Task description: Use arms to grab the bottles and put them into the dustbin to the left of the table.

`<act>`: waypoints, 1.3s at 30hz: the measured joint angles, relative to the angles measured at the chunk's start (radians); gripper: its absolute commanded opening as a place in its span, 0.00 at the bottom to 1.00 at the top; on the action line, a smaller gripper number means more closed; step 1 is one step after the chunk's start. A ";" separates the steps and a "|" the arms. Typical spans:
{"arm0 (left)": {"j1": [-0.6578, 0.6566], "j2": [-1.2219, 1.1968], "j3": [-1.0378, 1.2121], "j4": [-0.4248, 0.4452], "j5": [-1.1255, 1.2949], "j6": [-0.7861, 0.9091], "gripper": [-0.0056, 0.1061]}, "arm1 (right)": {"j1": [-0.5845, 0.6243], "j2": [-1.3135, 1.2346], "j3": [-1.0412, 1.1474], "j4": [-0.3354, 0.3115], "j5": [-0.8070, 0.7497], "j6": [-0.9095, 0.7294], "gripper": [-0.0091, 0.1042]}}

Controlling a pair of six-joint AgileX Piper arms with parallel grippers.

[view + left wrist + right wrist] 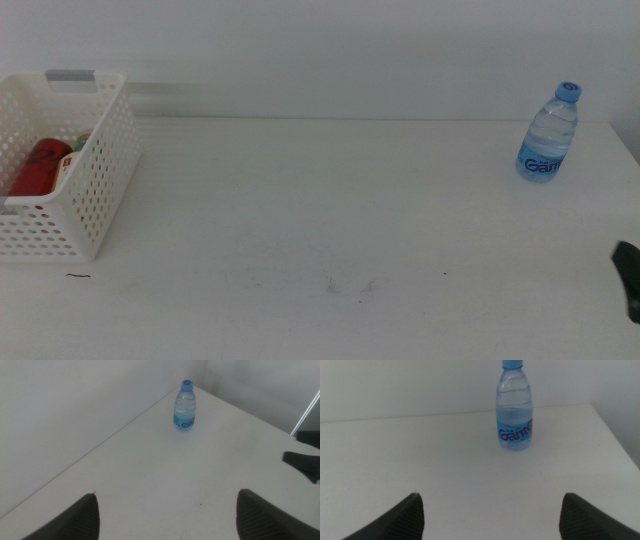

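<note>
Plain white bench [330, 200] against a white wall — bottle [549, 133] upright far right, both grippers' jaws released, holding nothing.

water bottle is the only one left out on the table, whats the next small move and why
Probably the right gripper should ease forward toward the water bottle. The bottle stands upright near the table's far right corner, ahead of that gripper's open jaws, apart from them. The red can already lies in the dustbin.
</note>
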 measured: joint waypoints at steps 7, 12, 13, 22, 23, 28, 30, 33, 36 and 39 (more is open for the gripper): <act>0.000 0.000 0.000 0.001 0.000 0.000 0.89 | 0.000 0.310 0.000 -0.004 -0.405 -0.044 0.86; 0.000 0.000 0.000 0.001 0.000 0.000 0.89 | 0.000 0.493 0.000 -0.004 -0.636 -0.061 0.86; 0.000 0.000 0.000 0.001 0.000 0.000 0.89 | 0.000 0.536 0.000 0.001 -0.686 -0.068 0.86; 0.000 0.000 0.000 0.002 0.000 0.000 0.89 | 0.000 0.827 -0.134 0.225 -0.779 -0.216 0.86; 0.000 0.000 0.000 0.002 0.000 0.000 0.89 | 0.000 0.855 -0.160 0.229 -0.776 -0.237 0.86; 0.000 0.000 0.000 0.004 0.000 0.000 0.89 | 0.000 1.020 -0.347 0.248 -0.718 -0.320 0.86; 0.000 0.000 0.000 0.004 0.000 0.000 0.89 | 0.000 1.081 -0.413 0.255 -0.697 -0.332 0.86; 0.000 0.000 0.000 0.004 0.000 0.000 0.89 | 0.000 1.159 -0.506 0.268 -0.672 -0.346 0.86; 0.000 0.000 0.000 0.004 0.000 0.000 0.89 | 0.000 1.231 -0.602 0.289 -0.637 -0.359 0.86; 0.000 0.000 0.000 0.004 0.000 0.000 0.89 | 0.000 1.303 -0.690 0.299 -0.616 -0.366 0.86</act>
